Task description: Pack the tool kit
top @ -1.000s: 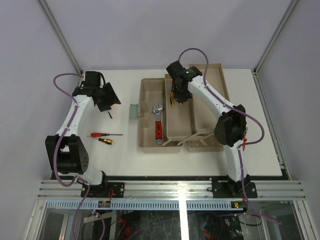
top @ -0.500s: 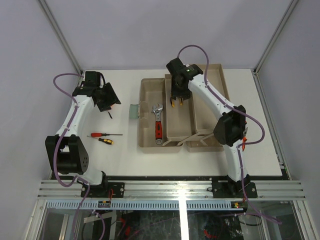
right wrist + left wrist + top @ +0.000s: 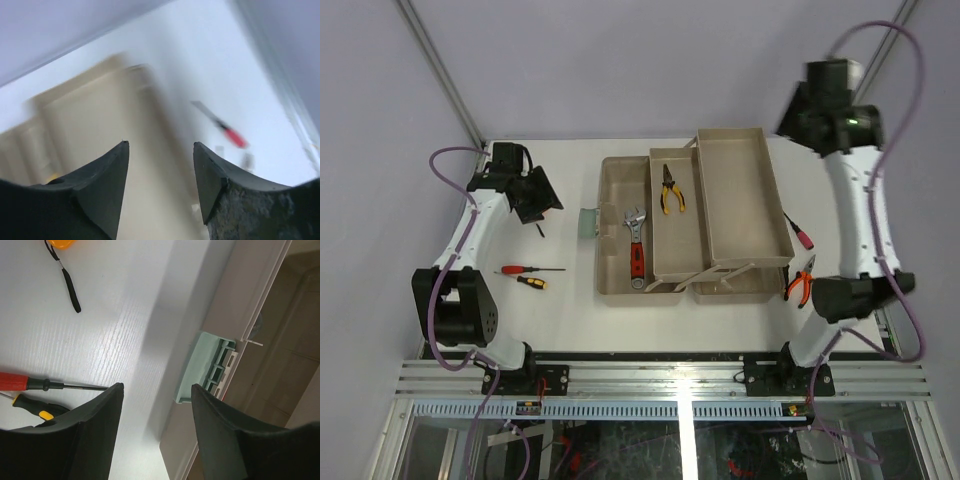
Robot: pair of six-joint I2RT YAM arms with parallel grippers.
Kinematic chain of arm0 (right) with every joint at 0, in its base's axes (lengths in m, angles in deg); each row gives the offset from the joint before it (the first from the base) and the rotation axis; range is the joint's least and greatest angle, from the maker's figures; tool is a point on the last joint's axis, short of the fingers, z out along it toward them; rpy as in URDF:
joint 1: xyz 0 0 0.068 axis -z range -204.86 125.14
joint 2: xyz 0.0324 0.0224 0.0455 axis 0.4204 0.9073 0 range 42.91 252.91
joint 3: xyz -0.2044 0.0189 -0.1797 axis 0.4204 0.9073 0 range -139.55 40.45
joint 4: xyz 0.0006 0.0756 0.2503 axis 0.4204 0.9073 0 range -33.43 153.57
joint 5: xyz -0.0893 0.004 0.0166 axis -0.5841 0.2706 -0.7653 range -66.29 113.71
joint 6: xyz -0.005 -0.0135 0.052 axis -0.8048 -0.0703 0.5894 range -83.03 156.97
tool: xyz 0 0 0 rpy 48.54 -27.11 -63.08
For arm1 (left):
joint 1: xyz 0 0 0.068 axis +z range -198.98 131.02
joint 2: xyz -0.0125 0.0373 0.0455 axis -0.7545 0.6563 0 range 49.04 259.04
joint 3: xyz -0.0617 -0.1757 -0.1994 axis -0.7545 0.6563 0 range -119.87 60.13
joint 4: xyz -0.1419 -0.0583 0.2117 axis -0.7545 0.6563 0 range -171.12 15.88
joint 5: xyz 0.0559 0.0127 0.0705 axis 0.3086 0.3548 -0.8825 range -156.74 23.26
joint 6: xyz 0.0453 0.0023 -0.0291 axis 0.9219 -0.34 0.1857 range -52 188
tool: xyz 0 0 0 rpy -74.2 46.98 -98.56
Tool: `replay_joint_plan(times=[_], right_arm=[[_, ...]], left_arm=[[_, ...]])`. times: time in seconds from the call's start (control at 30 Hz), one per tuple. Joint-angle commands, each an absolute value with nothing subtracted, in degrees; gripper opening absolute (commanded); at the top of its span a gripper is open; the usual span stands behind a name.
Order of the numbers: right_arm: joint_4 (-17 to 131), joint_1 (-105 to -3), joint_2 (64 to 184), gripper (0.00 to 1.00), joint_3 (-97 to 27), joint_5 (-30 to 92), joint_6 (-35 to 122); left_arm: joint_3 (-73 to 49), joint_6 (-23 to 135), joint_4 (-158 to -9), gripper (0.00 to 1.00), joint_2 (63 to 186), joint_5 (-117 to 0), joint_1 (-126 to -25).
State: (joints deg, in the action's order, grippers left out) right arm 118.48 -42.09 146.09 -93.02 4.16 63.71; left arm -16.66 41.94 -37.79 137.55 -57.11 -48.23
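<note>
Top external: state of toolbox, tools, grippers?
toolbox: open, trays spread
yellow pliers: in middle tray
wrench: in left compartment
red screwdriver: on table, left
stubby screwdriver: on table, left
orange pliers: on table, right
pink screwdriver: on table, right
left gripper: open, empty
right gripper: open, empty

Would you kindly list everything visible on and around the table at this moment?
toolbox: one, beige, open at the table's centre, trays fanned out
latch: one, pale green, on the toolbox's left side
wrench: one, silver with a red handle, in the toolbox's left compartment
yellow pliers: one, yellow-handled, in the middle tray
orange pliers: one, orange-handled, on the table right of the toolbox
red-handled tool: one, on the table right of the toolbox
red screwdriver: one, on the table left of the toolbox
small screwdriver: one, black and yellow, just nearer than the red screwdriver
black strap: one, on the table by the left arm
table: one, white
left gripper: open, empty
right gripper: open, empty, raised
</note>
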Motion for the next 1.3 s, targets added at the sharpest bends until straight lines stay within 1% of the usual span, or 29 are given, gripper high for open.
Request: replay_joint_plan(times=[0.0, 0.1, 0.2, 0.43, 0.57, 0.63, 0.9, 0.97, 1.17, 1.27], right_arm=[[118.35, -22.30, 135.35, 0.62, -76.85, 4.31, 58.66], [115.03, -11.33, 128.70, 0.64, -65.04, 7.73, 55.92], [112.64, -4.89, 123.55, 0.65, -53.80, 10.59, 53.71], [104.93, -3.59, 117.33, 0.65, -25.90, 16.95, 55.40], [100.86, -3.59, 116.80, 0.65, -17.18, 18.53, 53.75], [98.39, -3.63, 117.65, 0.65, -14.94, 19.41, 53.20], [94.87, -3.63, 125.58, 0.67, -13.10, 20.74, 48.96], [94.45, -3.68, 127.51, 0.66, -13.43, 22.51, 48.56], [94.80, -3.68, 132.70, 0.65, -14.92, 22.59, 48.35], [94.90, -3.68, 134.72, 0.62, -15.36, 23.22, 48.22]], left_arm=[[-18.32, 42.43, -39.47, 0.56, 138.46, -57.51, -49.02], [-18.27, 42.43, -39.54, 0.56, 138.68, -57.63, -49.28], [-18.10, 42.34, -39.49, 0.56, 138.97, -57.60, -49.51], [-18.06, 42.27, -39.63, 0.56, 139.34, -57.32, -50.05], [-17.20, 42.31, -39.87, 0.56, 138.78, -57.21, -50.10], [-16.57, 42.26, -40.17, 0.56, 138.39, -57.06, -50.20], [-15.92, 42.15, -40.52, 0.56, 137.29, -56.85, -50.14], [-15.74, 42.12, -40.54, 0.56, 137.12, -56.96, -50.17], [-15.59, 41.72, -40.92, 0.56, 137.10, -56.41, -50.15], [-16.11, 41.80, -40.87, 0.56, 137.19, -56.39, -50.07]])
